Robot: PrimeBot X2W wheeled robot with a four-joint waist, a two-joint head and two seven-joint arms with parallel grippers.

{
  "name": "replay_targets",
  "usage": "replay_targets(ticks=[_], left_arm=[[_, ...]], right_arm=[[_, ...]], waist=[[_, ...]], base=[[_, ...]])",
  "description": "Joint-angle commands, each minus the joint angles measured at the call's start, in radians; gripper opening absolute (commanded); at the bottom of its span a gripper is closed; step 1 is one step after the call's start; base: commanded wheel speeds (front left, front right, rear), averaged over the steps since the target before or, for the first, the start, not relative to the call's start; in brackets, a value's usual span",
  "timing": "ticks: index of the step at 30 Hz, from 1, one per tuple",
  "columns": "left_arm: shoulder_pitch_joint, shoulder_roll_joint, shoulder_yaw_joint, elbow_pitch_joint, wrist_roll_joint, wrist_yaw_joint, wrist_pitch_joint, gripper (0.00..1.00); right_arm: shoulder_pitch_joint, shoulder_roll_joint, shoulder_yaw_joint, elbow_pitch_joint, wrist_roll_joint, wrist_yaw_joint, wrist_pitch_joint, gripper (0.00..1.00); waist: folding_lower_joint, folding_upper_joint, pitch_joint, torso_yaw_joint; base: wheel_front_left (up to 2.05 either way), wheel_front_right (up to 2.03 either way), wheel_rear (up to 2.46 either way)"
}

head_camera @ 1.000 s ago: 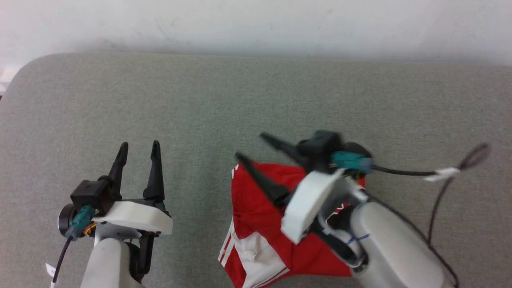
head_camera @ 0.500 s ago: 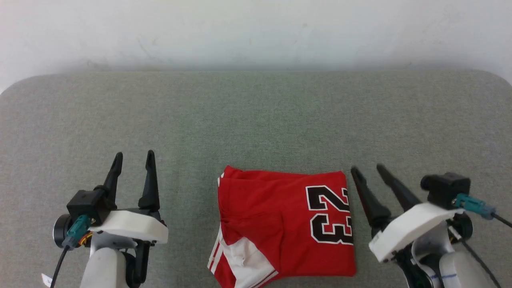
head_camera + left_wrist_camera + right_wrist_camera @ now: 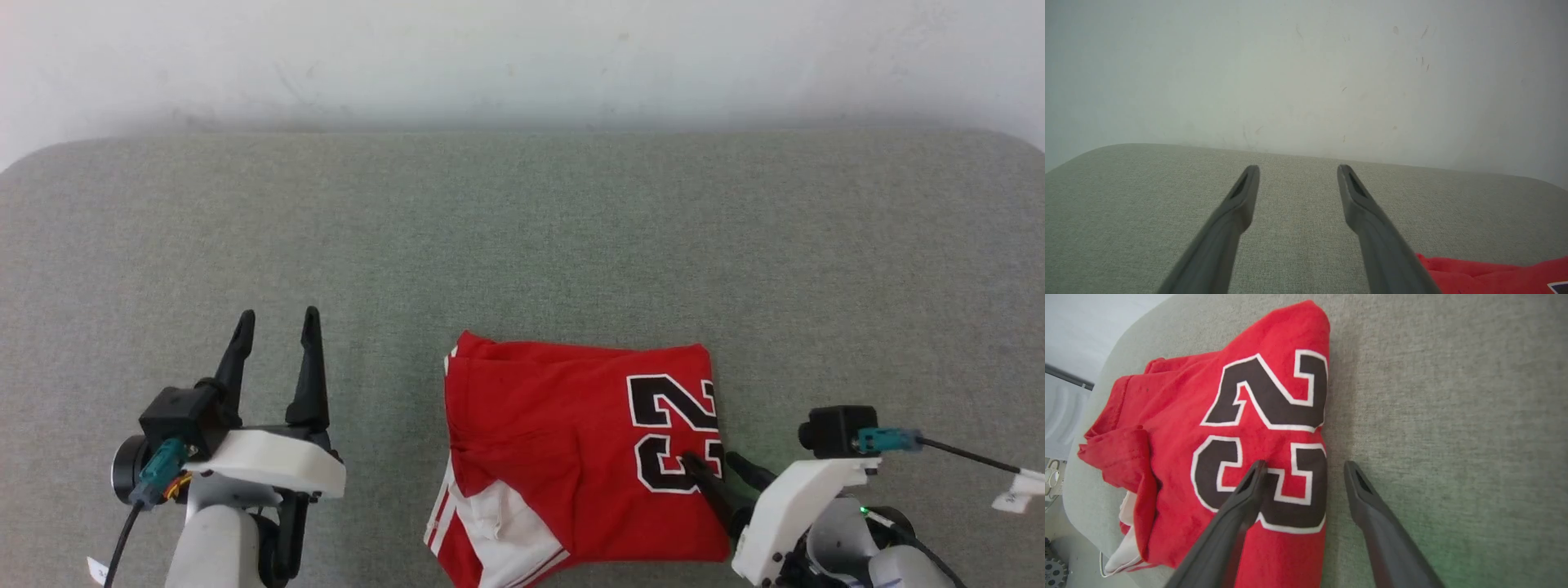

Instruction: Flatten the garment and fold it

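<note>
The garment [image 3: 563, 457] lies folded into a rough rectangle near the front of the grey fabric table [image 3: 522, 237]. It is red, with a black "23" on its right part and a white striped sleeve at the front left. My right gripper [image 3: 710, 460] is open at the garment's right edge. In the right wrist view the right gripper [image 3: 1305, 464] has one finger over the "3" on the garment [image 3: 1180, 416] and the other over bare table. My left gripper [image 3: 277, 314] stands open left of the garment. In the left wrist view the left gripper [image 3: 1298, 168] holds nothing, and the garment [image 3: 1494, 275] peeks in at the lower right.
A white wall [image 3: 522, 57] runs behind the table's far edge, and the table's far corners are rounded. A black cable with a white tag [image 3: 1012, 490] trails off to the right of my right wrist. Bare fabric stretches beyond the garment.
My right gripper came off the top of the garment, swung right, then drew back toward the front edge. The garment now lies folded with "23" showing. The head camera shifted; the left arm stayed.
</note>
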Motion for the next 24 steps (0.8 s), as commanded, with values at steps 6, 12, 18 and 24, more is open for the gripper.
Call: replay_targets(ticks=[6,12,18,24], left_arm=[[-0.006,-0.001,-0.004,0.004,0.014,-0.005,-0.005,1.0],[-0.002,-0.003,-0.004,0.009,0.013,-0.005,-0.005,1.0],[0.014,-0.005,0.006,-0.001,0.014,-0.002,-0.005,1.0],[0.014,-0.005,0.017,-0.02,0.016,0.001,-0.005,1.0]], right_arm=[[-0.072,0.001,0.039,0.099,0.031,-0.001,0.064,1.0],[-0.121,0.001,0.096,0.133,0.022,-0.001,0.097,0.0],[-0.188,0.001,0.141,0.044,-0.221,-0.001,0.129,0.0],[-0.306,-0.038,0.219,-0.067,-0.475,-0.001,0.18,0.0]], waist=[[0.0,0.0,0.008,0.013],[0.0,0.0,-0.001,0.018],[0.0,0.0,-0.006,-0.003],[0.0,0.0,0.013,-0.059]], base=[[0.0,0.0,0.0],[0.0,0.0,0.0],[0.0,0.0,0.0],[0.0,0.0,0.0]])
